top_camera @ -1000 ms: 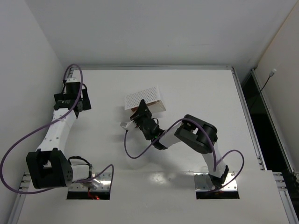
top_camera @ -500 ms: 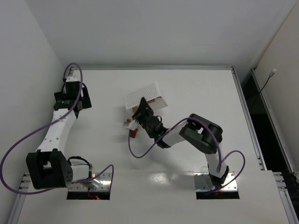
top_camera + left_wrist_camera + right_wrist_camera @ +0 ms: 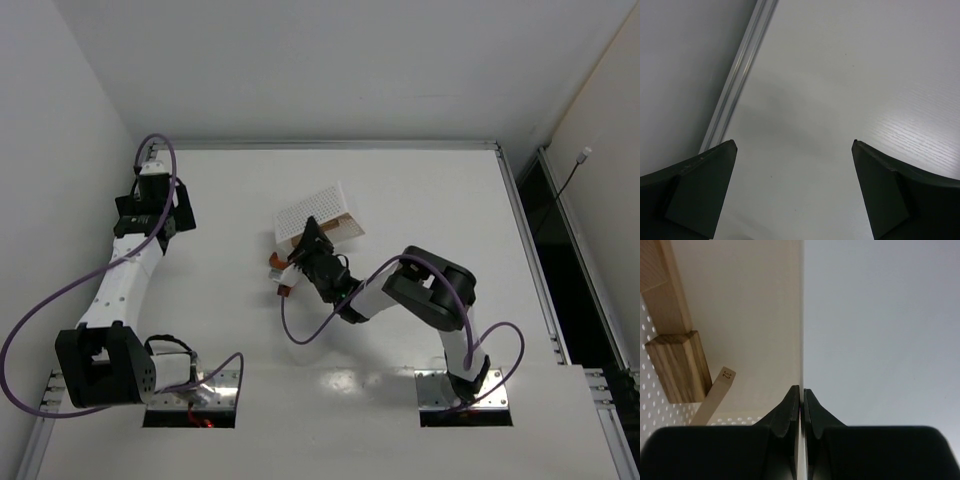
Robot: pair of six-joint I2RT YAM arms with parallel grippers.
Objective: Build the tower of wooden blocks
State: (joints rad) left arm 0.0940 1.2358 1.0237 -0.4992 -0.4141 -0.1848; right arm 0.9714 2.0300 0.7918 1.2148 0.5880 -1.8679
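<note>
Left claw [image 3: 792,146]: jaws wide apart over bare tabletop [image 3: 850,75]. It sits at the far left of the tabletop, right beside the metal edge rail [image 3: 737,87], well apart from everything else. Left arm is stretched out along that side.

Wood blocks [image 3: 284,277]: small cluster on the tabletop near the middle, just off the near-left side of the white box [image 3: 312,208] and beside the wrist of the right claw [image 3: 801,391]. Top view shows a reddish-orange piece [image 3: 285,290] at the near end, another orange bit at the left, and the claw's white camera between. Too small to tell whether they're stacked.

White box: perforated top, tan side facing the arms, sitting skewed just beyond the cluster.

Right claw: jaws together, fingertips meeting. Right arm is folded in toward the centre, with the claw at the box's near-left corner.
- Wrist view: the tips line up on the straight edge of a cream panel [image 3: 750,315]. Can't tell if that edge is pinched or just behind them.
- Left of the panel: a pale tan block [image 3: 667,295], with a darker grained block [image 3: 677,365] butted below it.
- A thin pale strip [image 3: 715,392] marked with a small number leans off the grained block.
- All three lie against a white perforated surface [image 3: 655,400].
- Right of the edge: plain grey.
</note>
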